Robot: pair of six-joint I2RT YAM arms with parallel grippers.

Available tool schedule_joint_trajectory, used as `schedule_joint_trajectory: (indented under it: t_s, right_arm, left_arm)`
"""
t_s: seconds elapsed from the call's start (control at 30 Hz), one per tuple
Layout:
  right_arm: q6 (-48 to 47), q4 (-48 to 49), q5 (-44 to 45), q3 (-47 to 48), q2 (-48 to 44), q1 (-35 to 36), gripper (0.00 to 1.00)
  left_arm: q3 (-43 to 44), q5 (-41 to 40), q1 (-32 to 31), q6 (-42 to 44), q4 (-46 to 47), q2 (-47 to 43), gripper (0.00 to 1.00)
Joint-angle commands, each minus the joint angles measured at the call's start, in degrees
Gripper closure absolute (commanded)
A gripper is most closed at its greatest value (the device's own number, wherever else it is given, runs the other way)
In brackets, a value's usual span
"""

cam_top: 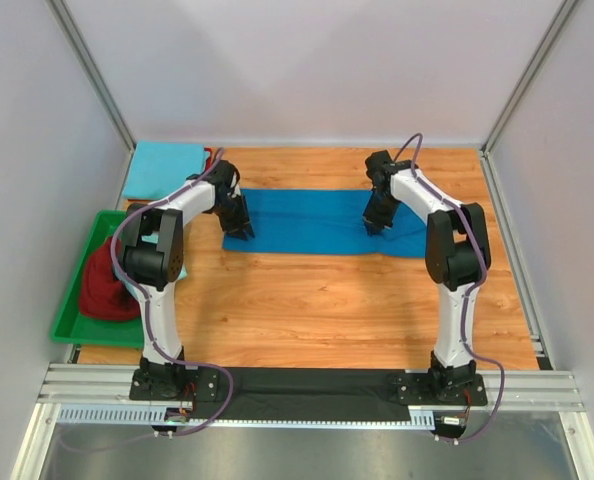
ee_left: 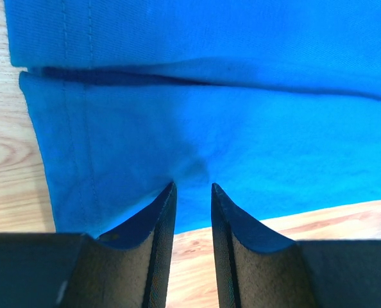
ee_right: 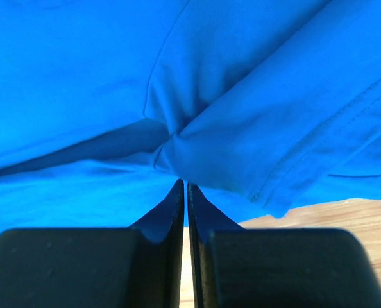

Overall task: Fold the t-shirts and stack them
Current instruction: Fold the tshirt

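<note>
While the royal blue t-shirt (cam_top: 317, 222) is lying as a long strip across the middle of the tabletop (cam_top: 307, 310), its long axis running left to right, each arm is reaching down at its own end of the near hem. The left claw (ee_left: 192, 187) is standing narrowly open, tips touching the cloth edge, grip unclear. The right claw (ee_right: 183, 184) is pinching a puckered fold, jaws closed on it.

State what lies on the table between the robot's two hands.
Only the royal blue t-shirt, spread from the left hand to the right hand; the top view shows it.
</note>
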Motion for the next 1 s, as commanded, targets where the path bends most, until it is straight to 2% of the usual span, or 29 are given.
schedule_joint_trajectory:
  t_s: [0.0,0.2,0.3,0.47,0.63,0.73,0.8,0.83,0.97]
  right_arm:
    - [-0.2,1.7,1.7,1.9,1.1,-0.5,0.95]
    - [-1.9,5.1,4.4,4.9,3.8,-1.3,0.95]
    - [-2.9,5.0,5.7,10.0,7.0,-1.8,0.94]
    - [-2.9,4.0,4.2,17.7,12.4,-2.6,0.92]
    - [-4.3,2.2,3.3,21.3,12.7,-2.7,0.88]
    - [-6.5,-1.0,4.9,22.7,9.1,-2.8,0.82]
    - [-8.3,-1.5,5.5,21.0,6.1,-2.9,0.74]
    - [-9.5,-1.5,5.3,20.5,3.2,-2.9,0.64]
    - [-9.9,-1.1,3.0,14.9,-1.8,-5.1,0.41]
  left_arm:
    - [2.3,-1.5,0.2,1.2,-1.8,-0.1,0.65]
    - [3.1,-1.5,0.2,1.2,-3.0,-1.4,0.65]
    - [2.4,-2.1,0.1,1.6,-3.4,-2.7,0.65]
    - [1.6,-2.3,0.1,1.8,-4.3,-4.0,0.65]
    - [1.6,-2.4,0.1,2.0,-4.2,-5.7,0.65]
    - [2.1,-2.0,0.1,2.4,-4.1,-6.2,0.65]
    - [1.7,-1.2,0.1,2.5,-3.3,-6.6,0.65]
    - [1.6,-0.9,0.1,2.5,-3.0,-6.7,0.64]
    - [0.2,1.2,0.1,2.5,-1.4,-7.0,0.62]
